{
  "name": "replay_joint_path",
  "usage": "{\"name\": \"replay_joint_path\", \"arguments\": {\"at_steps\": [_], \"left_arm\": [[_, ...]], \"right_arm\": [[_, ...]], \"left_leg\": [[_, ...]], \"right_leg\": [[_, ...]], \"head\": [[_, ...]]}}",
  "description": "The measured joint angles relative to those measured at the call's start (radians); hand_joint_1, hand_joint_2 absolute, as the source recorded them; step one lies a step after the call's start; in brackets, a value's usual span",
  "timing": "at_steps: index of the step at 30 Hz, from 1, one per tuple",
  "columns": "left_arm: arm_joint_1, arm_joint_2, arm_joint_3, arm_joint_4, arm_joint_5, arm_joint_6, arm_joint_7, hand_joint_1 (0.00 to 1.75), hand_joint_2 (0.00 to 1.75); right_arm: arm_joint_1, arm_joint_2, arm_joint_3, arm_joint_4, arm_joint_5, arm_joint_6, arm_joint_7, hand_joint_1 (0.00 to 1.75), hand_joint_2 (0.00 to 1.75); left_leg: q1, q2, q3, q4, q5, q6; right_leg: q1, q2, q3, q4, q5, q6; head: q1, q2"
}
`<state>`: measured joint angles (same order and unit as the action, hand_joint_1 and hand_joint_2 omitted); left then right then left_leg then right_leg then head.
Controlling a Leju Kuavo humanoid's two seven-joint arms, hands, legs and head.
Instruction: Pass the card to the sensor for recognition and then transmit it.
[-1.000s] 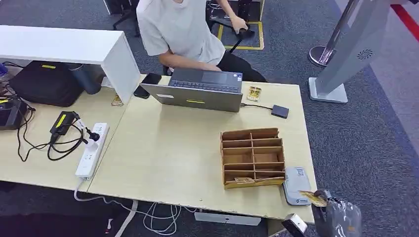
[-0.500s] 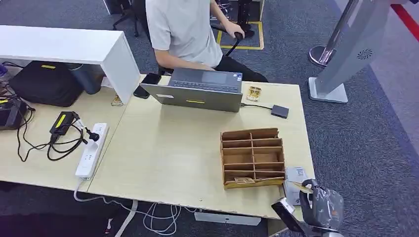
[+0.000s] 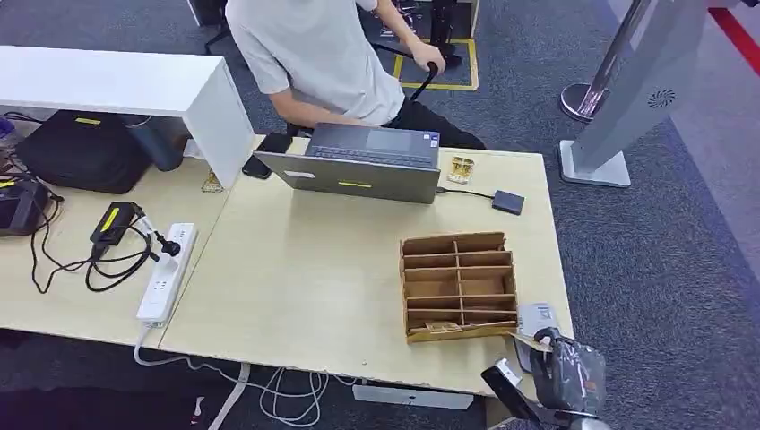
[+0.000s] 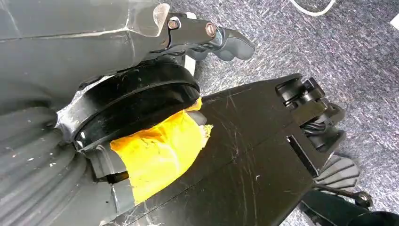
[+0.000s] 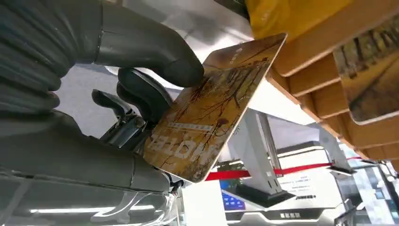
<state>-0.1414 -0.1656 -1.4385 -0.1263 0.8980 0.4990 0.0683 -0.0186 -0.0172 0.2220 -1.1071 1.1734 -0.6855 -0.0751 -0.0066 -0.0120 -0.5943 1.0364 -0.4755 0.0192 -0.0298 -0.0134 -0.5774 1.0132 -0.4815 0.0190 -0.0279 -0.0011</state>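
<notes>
- The right hand point(image 3: 566, 376) sits at the table's near right corner and pinches a yellow-brown card point(image 3: 529, 339) between its thumb and fingers.
- In the right wrist view the thumb presses on the face of the card point(image 5: 211, 113) while darker fingers point(image 5: 141, 94) back it from the other side; the card is tilted, its free end towards the wooden box point(image 5: 329, 66).
- The left hand point(image 4: 207, 35) hangs over grey carpet; its fingers are partly seen, and I cannot tell whether they are spread or curled.
- Just under and beside the held card lies a flat grey card reader point(image 3: 536, 320), against the right side of the box near the table edge.
- The wooden box point(image 3: 458, 286) with its rows of compartments stands on the right part of the pale table point(image 3: 305, 287); another card lies in its nearest row.
- To the left, well apart, a white power strip point(image 3: 167, 271) lies with black cables point(image 3: 107, 260) and a charger.
- Farther back an open grey laptop point(image 3: 363, 166) stands at the far edge, with a small dark box point(image 3: 507, 202) wired to it.
- A black bag point(image 3: 85, 150) rests under a white shelf point(image 3: 125, 85) at far left.
- Behind the laptop sits a person in a pale shirt point(image 3: 314, 54).
- At far right a grey kiosk stand point(image 3: 627, 107) rises from the carpet.
</notes>
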Motion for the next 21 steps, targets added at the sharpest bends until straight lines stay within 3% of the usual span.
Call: {"name": "replay_joint_path", "arguments": {"at_steps": [15,21], "left_arm": [[0.0,0.0,0.0,0.0,0.002,0.0,-0.002,0.0,1.75],[0.0,0.0,0.0,0.0,-0.001,0.0,-0.002,0.0,1.75]], "right_arm": [[-0.006,-0.002,0.0,-0.006,0.004,0.003,0.02,1.75,1.75],[-0.062,-0.031,0.0,-0.151,-0.01,0.072,0.041,1.75,1.75]], "left_leg": [[0.0,0.0,0.0,0.0,0.0,0.0],[0.0,0.001,0.0,0.0,0.001,0.0]], "right_leg": [[0.0,0.0,0.0,0.0,0.0,0.0],[0.0,0.001,0.0,0.0,0.002,-0.001]], "head": [[0.0,0.0],[0.0,0.0]]}}
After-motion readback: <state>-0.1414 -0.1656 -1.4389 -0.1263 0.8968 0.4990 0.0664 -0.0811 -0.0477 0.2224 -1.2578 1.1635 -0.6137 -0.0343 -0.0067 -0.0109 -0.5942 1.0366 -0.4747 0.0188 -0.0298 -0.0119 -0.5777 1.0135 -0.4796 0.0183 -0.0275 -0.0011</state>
